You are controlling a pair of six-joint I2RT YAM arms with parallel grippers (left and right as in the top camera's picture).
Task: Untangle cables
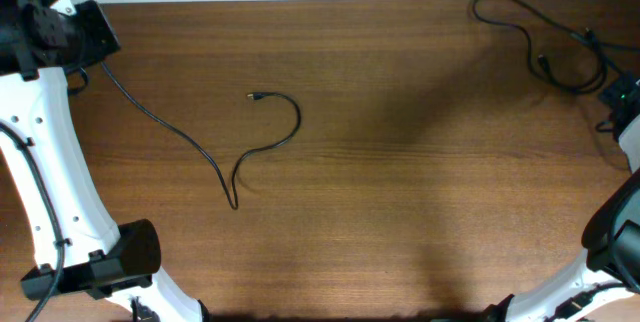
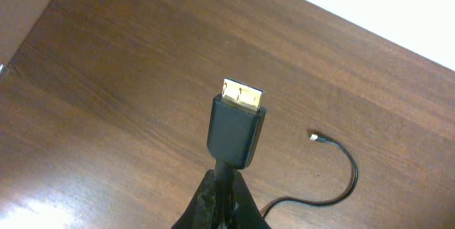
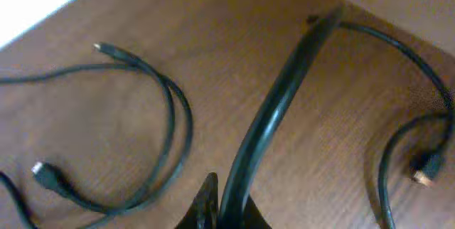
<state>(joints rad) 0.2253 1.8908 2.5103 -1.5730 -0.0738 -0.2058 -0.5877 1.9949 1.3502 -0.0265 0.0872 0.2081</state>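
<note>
So the two cords were nowhere near each other at this point. The left cable [image 1: 297, 122] sat on the left half of the worktop [image 1: 400, 212]. It ran down from the back-left corner, doubled back in a tight bend, then curled up to a small plug [image 1: 253, 95] lying flat on the wood. The left hand [image 2: 222, 195] was clenched on the other end of that cord, right under a chunky black plug [image 2: 234, 133] with a gold tip, holding it up off the wood.

The right cable [image 3: 266, 115] was way over in the back-right corner, well apart from the first one. The right hand [image 3: 222, 211] was clamped shut on it, and the cord rose from the fingers in a taut-looking arc. Loose loops lay on the worktop on both sides of that arc, with a gold-tipped plug [image 3: 425, 174] on the right. Honestly couldn't tell how those loose strands joined up.
</note>
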